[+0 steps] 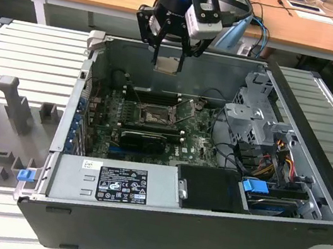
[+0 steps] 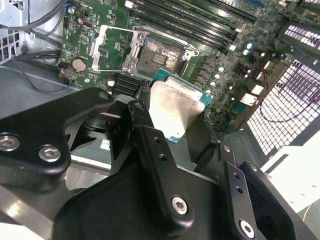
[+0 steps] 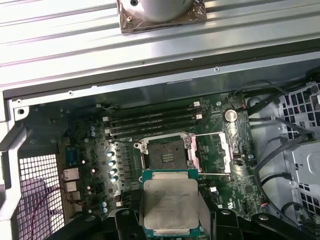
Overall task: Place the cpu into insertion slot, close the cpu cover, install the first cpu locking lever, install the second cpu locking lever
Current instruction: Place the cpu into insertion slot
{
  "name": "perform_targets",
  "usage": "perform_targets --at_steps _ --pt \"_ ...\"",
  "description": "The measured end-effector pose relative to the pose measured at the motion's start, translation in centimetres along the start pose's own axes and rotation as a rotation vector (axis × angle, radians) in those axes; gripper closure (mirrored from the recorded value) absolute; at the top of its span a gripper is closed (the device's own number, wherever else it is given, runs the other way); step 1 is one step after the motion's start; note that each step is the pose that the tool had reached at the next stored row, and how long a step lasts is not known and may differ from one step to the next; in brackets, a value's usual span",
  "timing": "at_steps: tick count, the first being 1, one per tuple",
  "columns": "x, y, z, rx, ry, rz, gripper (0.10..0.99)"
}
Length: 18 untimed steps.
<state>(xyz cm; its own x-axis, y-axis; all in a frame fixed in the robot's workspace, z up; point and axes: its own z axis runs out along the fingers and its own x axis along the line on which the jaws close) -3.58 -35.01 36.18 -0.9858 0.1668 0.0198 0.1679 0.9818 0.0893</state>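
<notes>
Above a slatted bench (image 1: 31, 54) and open case (image 1: 199, 232), hangs with gripper (image 1: 167, 59) clamped on the cpu (image 3: 169, 204), well above the slot (image 3: 165, 153), cover (image 3: 227, 150) flipped open beside it. Could damage the slot if lowered tilted or off-centre, or drop the cpu on a loose grip.

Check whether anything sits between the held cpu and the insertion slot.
Nothing visible does. The gripper holds the cpu above the case. In both wrist views the insertion slot lies bare, with its cpu cover swung open to one side. Only open air separates the two.
</notes>
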Motion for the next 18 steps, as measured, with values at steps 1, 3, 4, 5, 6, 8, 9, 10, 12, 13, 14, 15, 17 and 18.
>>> perform_targets --at_steps 1,3,4,5,6,8,9,10,12,13,14,15,17,18 --pt "0.0 0.0 0.01 0.0 -0.0006 0.006 0.557" --pt "0.0 0.0 0.02 0.0 -0.0015 0.016 0.557" --pt "0.0 0.0 0.03 0.0 -0.0019 0.02 0.557" --pt "0.0 0.0 0.03 0.0 -0.0026 0.028 0.557" --pt "0.0 0.0 0.03 0.0 -0.003 0.032 0.557" --pt "0.0 0.0 0.03 -0.001 -0.0038 0.041 0.557" --pt "0.0 0.0 0.04 -0.001 -0.0042 0.045 0.557" --pt "0.0 0.0 0.03 -0.001 -0.0045 0.049 0.557" --pt "0.0 0.0 0.03 -0.001 -0.006 0.065 0.557" --pt "0.0 0.0 0.03 -0.001 -0.0064 0.071 0.557" --pt "0.0 0.0 0.04 -0.001 -0.007 0.077 0.557" --pt "0.0 0.0 0.04 -0.001 -0.0081 0.09 0.557" --pt "0.0 0.0 0.04 -0.002 -0.0089 0.098 0.557" --pt "0.0 0.0 0.04 -0.002 -0.0095 0.105 0.557"
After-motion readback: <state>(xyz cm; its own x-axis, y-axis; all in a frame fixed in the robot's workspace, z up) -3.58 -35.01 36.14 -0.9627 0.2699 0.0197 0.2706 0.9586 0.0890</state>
